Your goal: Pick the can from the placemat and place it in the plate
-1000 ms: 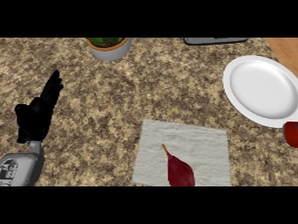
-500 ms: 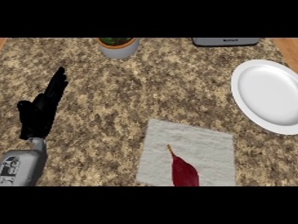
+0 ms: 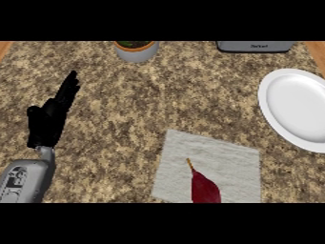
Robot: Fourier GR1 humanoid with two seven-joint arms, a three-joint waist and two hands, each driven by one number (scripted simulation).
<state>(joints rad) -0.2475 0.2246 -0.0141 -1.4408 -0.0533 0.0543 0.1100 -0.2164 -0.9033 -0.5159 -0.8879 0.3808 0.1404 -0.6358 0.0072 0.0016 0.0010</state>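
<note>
In the head view the counter [image 3: 157, 95] was a speckled brown-and-cream granite, with strips of orange wood showing at its far left and far right corners. The left hand [image 3: 51, 116], matte black on a grey forearm, rested at the left with its fingers straight and together, pointing away and holding nothing. The right hand did not show. Near the middle, towards the near edge, lay the placemat [image 3: 207, 167], a pale grey, coarse-textured square set slightly askew. On its near part lay a dark red, leaf-shaped thing [image 3: 204, 187] with a thin orange stem pointing away. The can was not to be seen on the mat or anywhere else. The plate [image 3: 302, 109], smooth, white and round with a shallow rim, sat at the right, cut by the edge. At the far edge stood a grey pot [image 3: 135, 50] of green plant, and to its right a grey, rounded appliance [image 3: 255, 46].
</note>
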